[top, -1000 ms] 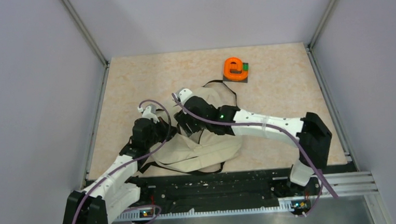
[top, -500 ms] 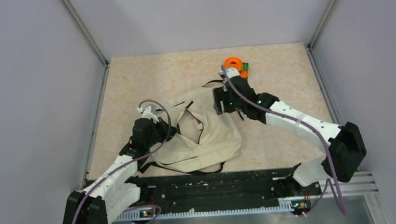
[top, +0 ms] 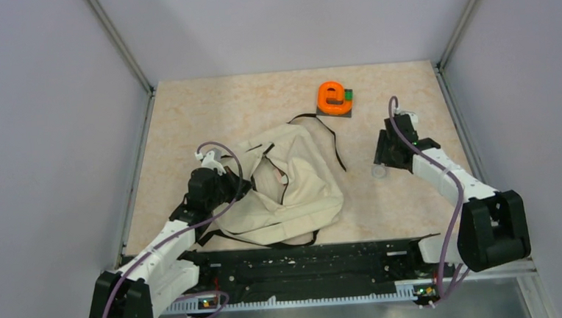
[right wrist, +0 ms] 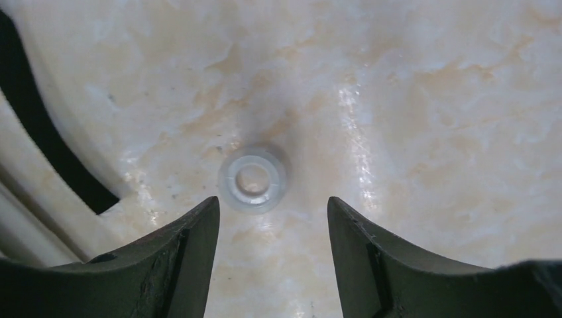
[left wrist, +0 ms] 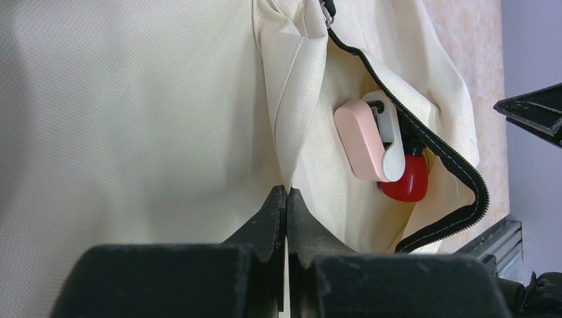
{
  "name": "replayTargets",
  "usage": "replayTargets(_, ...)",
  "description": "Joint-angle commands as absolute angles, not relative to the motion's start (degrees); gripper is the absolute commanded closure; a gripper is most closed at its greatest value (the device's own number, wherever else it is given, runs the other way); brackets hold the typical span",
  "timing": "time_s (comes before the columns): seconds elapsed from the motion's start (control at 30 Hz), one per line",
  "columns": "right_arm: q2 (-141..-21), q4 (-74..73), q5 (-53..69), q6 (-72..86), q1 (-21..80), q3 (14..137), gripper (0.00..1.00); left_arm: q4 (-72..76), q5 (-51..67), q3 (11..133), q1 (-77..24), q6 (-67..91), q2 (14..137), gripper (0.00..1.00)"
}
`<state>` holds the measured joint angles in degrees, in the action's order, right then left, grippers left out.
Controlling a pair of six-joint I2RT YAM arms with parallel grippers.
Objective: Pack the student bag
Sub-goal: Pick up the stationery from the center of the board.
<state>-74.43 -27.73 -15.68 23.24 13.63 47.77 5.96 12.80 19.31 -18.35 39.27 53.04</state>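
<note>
Lying slumped mid-table (top: 187,120), the bag (top: 287,192) has its zip open on a pink-and-white item (left wrist: 368,139) and a red one (left wrist: 405,184) inside, and the left gripper (left wrist: 286,199) is clamped tight on a fold of its cream fabric. Right of the bag, apart from it, the right gripper (right wrist: 272,202) hangs wide open over a small pale ring (right wrist: 252,179) lying flat on the table. The ring sits slightly off-centre between the jaws, so I would centre first, then drop straight to the tabletop before closing, with the left gripper holding the bag's mouth up.
</note>
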Motion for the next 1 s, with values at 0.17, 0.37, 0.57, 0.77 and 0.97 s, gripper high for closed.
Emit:
replayTargets(0.17,-77.28,-24.67,-10.63,22.90,10.85,45.30,0.46,8.61,11.45,21.19,-17.84,37.98,53.71,1.00)
replayTargets(0.37,-80.12,-24.30,-12.44,22.85,10.81,45.17,0.49,8.40,11.45,21.02,-17.81,37.88,53.45,1.00)
replayTargets(0.57,-82.18,-23.29,-14.49,22.48,10.81,44.80,0.52,8.17,10.99,20.84,-17.84,37.70,53.10,1.00)
replayTargets(0.77,-85.93,-22.69,-14.08,21.75,10.81,45.66,0.57,8.10,11.00,20.92,-17.84,37.60,53.26,1.00)
replayTargets(0.97,-87.13,-22.13,-13.12,21.67,10.81,45.88,0.62,8.04,10.88,20.92,-17.84,37.61,53.26,1.00)
